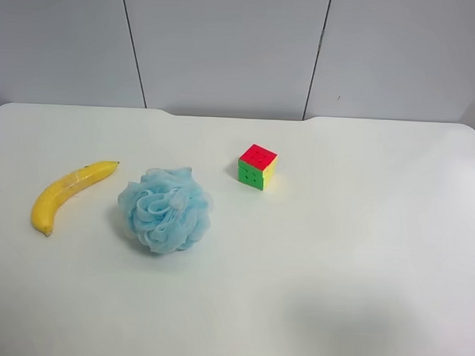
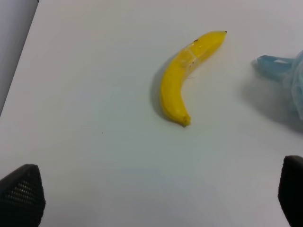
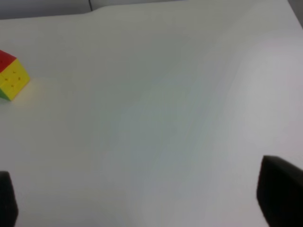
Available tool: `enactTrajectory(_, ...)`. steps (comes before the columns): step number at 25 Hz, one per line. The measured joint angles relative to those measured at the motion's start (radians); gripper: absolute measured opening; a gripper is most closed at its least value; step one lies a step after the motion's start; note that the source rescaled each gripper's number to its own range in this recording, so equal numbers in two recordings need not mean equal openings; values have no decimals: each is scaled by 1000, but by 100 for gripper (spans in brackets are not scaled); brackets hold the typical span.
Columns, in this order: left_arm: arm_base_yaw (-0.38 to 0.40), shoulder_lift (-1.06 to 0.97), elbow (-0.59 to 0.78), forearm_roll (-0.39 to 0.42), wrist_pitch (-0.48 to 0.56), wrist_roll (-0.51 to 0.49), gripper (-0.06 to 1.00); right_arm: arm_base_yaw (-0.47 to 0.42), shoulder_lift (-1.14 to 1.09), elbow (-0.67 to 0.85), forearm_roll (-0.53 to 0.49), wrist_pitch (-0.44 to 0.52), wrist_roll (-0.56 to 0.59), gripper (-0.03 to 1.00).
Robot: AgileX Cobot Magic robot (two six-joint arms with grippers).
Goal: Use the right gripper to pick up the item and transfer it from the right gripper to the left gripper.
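The curved yellow banana [image 1: 68,191] lies flat on the white table at the exterior high view's left; it also shows in the left wrist view [image 2: 182,78]. My left gripper [image 2: 156,194] is open and empty, fingers wide apart, high above the table. My right gripper [image 3: 144,198] is open and empty above bare table, with the puzzle cube [image 3: 12,78] far off to one side. Neither arm shows in the exterior high view.
A fluffy light-blue bath pouf [image 1: 165,209] sits just right of the banana in the exterior high view, its edge visible in the left wrist view [image 2: 286,78]. The red-green-yellow cube [image 1: 257,166] stands farther back. The table's back edge [image 1: 240,115] meets a grey wall.
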Motion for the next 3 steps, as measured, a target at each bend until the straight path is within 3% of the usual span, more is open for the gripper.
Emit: enactTrajectory(3, 0, 0, 0, 0, 0, 0, 100, 0, 0, 0, 0, 0, 0, 100)
